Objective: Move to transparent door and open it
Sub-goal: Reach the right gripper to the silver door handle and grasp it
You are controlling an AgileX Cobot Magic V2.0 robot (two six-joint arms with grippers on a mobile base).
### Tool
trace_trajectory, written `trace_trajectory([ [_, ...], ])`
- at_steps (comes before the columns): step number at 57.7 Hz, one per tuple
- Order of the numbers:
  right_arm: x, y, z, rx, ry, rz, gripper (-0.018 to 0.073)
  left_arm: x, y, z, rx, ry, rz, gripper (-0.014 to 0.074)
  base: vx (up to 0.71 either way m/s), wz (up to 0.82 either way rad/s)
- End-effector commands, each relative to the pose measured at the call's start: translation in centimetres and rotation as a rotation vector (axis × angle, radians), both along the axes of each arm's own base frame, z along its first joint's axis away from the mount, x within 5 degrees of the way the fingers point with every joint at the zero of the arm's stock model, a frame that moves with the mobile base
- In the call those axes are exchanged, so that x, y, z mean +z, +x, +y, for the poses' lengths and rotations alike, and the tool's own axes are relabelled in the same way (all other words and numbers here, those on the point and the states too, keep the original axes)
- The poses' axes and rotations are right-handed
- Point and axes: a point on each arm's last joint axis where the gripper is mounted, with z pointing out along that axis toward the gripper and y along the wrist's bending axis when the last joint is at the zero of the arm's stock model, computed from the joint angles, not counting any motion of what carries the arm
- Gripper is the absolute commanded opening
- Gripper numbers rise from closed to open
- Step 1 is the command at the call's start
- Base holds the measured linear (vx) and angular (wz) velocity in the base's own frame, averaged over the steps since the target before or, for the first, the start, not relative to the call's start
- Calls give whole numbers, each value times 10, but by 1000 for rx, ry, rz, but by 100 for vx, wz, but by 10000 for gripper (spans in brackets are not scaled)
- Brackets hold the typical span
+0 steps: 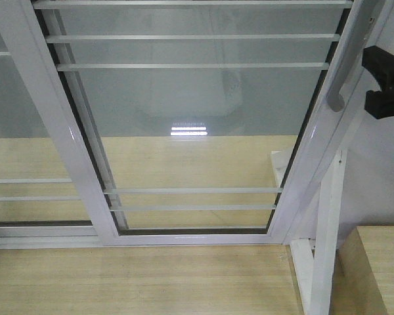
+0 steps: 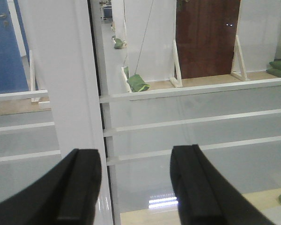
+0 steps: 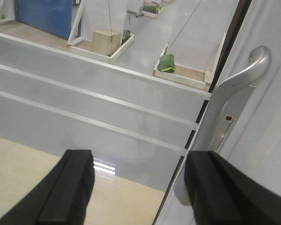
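The transparent door is being faced close ahead, its handle just beside the right gripper, which, like the left gripper, is being held wide apart, empty.

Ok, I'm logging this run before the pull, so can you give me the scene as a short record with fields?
door: clear glass, thin horizontal bars, white frame
handle: curved, silver, on the door's right side; not gripped
lock plate: on the same side, by the handle
left gripper: open, facing a white frame post
right gripper: open, close to the handle
floor: light wood
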Motion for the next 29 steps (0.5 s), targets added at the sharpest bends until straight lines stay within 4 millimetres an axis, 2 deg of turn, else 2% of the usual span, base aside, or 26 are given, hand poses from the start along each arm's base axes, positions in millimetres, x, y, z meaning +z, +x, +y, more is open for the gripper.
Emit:
trace_trajectory([
  [1, 18, 10, 3, 15, -1, -145, 491, 21, -1, -1, -5, -18, -122, 472, 0, 0],
  [6, 12, 22, 4, 10, -2, -137, 491, 21, -1, -1, -5, -18, -121, 472, 0, 0],
  [10, 5, 33, -3, -29, 0, -117, 491, 21, -1, -1, -5, -18, -121, 472, 0, 0],
  [22, -12, 58, -48, -243, 107, -67, 491, 21, -1, -1, -5, -19, -121, 472, 0, 0],
  [29, -18, 69, -59, -286, 121, -80, 491, 21, -1, -1, -5, -19, -121, 472, 0, 0],
])
